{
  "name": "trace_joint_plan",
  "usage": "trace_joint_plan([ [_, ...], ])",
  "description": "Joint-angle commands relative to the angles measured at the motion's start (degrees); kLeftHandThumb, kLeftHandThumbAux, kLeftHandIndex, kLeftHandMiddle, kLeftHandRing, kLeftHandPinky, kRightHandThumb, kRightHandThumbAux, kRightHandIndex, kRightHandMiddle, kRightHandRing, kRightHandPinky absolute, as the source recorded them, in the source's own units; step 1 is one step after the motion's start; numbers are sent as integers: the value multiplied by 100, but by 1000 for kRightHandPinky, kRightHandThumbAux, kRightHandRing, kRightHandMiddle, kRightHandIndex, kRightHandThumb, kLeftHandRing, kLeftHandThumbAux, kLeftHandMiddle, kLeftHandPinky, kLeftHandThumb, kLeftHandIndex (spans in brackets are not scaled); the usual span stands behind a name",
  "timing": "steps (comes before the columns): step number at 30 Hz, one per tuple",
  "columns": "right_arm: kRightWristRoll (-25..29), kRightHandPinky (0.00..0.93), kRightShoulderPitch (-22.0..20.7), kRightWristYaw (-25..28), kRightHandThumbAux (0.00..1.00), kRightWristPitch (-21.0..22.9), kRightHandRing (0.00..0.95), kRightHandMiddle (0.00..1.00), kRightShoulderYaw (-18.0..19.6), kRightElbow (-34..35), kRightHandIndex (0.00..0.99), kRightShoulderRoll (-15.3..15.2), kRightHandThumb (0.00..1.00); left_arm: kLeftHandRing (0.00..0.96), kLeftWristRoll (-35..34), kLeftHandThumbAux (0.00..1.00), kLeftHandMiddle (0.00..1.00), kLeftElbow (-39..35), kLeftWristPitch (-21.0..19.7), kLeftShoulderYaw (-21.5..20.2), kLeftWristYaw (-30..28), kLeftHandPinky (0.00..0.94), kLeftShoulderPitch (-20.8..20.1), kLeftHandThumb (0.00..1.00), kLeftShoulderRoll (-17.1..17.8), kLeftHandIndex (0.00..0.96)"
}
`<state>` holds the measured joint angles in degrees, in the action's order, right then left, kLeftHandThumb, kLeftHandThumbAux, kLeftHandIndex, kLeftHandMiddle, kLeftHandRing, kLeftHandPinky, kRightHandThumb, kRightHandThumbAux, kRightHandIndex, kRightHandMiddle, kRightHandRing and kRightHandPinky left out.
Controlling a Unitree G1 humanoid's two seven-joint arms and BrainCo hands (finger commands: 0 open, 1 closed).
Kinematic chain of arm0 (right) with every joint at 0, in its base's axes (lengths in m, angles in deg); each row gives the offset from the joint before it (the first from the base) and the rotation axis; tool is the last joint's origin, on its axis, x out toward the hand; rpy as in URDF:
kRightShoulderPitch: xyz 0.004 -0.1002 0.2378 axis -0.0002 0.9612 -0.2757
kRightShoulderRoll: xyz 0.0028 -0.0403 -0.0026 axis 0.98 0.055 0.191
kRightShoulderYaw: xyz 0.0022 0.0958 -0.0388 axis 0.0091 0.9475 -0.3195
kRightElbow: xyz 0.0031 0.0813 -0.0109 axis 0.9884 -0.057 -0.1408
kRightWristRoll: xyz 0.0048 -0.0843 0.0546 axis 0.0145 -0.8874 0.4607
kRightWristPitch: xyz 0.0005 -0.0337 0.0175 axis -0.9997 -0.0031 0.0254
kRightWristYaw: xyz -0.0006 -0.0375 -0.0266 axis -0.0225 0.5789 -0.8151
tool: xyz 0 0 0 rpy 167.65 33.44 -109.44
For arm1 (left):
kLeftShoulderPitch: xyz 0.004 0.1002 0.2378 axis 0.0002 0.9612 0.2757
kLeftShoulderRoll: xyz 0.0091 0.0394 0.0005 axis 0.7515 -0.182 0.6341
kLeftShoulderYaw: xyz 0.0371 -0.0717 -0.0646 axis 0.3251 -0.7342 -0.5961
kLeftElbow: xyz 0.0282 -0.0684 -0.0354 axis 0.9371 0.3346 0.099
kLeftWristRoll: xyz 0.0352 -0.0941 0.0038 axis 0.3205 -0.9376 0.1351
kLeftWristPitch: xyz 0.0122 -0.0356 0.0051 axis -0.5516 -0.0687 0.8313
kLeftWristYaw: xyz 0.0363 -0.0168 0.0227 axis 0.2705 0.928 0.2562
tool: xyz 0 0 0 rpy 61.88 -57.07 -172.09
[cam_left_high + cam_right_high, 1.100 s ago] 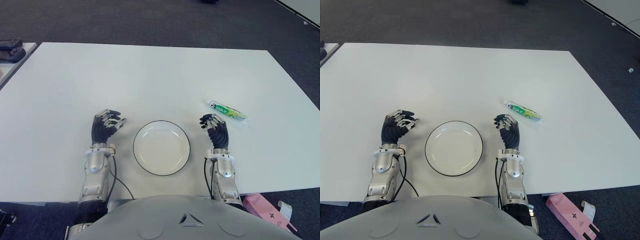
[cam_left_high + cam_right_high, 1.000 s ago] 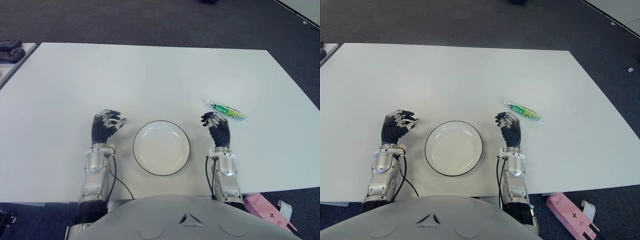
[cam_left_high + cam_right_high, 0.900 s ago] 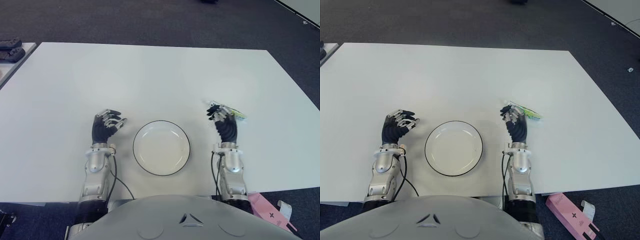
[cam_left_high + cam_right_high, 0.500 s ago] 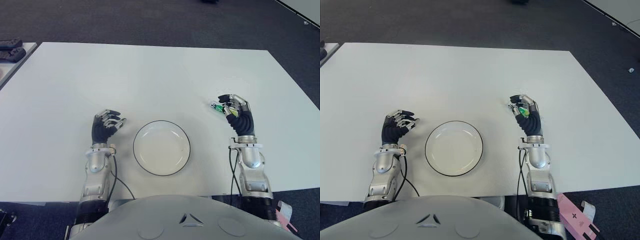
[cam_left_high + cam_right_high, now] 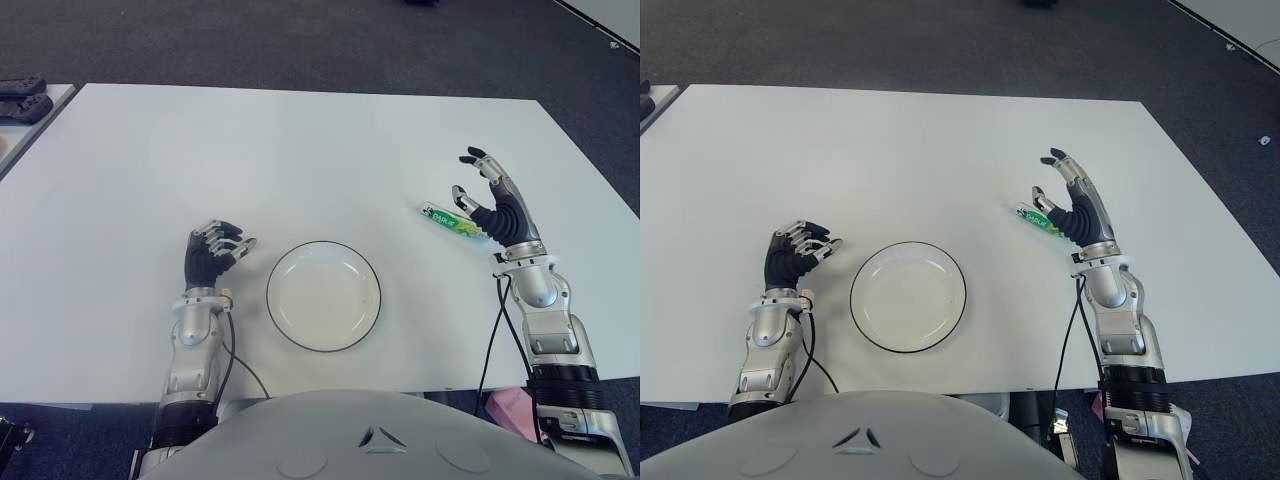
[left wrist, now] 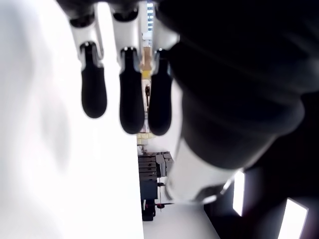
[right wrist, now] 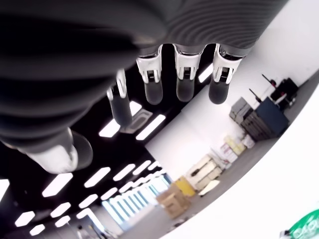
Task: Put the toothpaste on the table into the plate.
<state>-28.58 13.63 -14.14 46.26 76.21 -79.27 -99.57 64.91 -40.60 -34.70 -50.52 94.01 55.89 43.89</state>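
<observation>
Our right hand (image 5: 493, 201) is raised over the right part of the white table (image 5: 300, 160), fingers spread wide and holding nothing. The toothpaste (image 5: 452, 221) lies flat on the table just under and beside that hand, its near end hidden behind the palm in our eye views; we cannot tell whether the hand touches it. In our right wrist view the fingers (image 7: 185, 74) hang straight and apart, and a green corner of the tube (image 7: 308, 230) shows at the edge.

The plate (image 5: 323, 296) sits near the front edge, between our two hands, well to the left of the toothpaste, with nothing in it.

Our left hand (image 5: 210, 256) shows just left of the plate, fingers loosely curled and holding nothing.
</observation>
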Motion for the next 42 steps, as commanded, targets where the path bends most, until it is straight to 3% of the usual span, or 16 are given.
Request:
trace_joint_plan([
  [1, -374, 1, -255, 76, 292, 253, 2, 1, -99, -122, 4, -227, 532, 516, -1, 998, 488, 70, -10, 42, 13, 524, -20, 108, -31, 534],
  [7, -951, 0, -590, 209, 171, 679, 0, 0, -259, -162, 0, -538, 513, 514, 110, 998, 483, -5, -97, 62, 92, 528, 19, 136, -44, 529],
  [13, -1427, 0, -751, 202, 106, 816, 0, 0, -475, -336, 0, -809, 497, 524, 117, 998, 498, -27, -82, 56, 87, 535, 56, 133, -55, 539],
  [21, -2015, 0, -1289, 255, 88, 693, 0, 0, -1009, -1181, 0, -1212, 511, 518, 85, 998, 486, -80, -131, 54, 88, 521, 85, 123, -76, 536],
  [36, -2159, 0, -1901, 413, 57, 320, 0, 0, -1707, -2041, 0, -1490, 476, 519, 91, 998, 489, -91, -51, 52, 50, 530, 138, 113, -35, 533],
  [42, -2612, 0, -2836, -285, 77, 39, 0, 0, -2432, -4223, 0, -1095, 506, 540, 27, 998, 514, -67, -78, 40, -47, 543, 133, 109, 28, 542],
])
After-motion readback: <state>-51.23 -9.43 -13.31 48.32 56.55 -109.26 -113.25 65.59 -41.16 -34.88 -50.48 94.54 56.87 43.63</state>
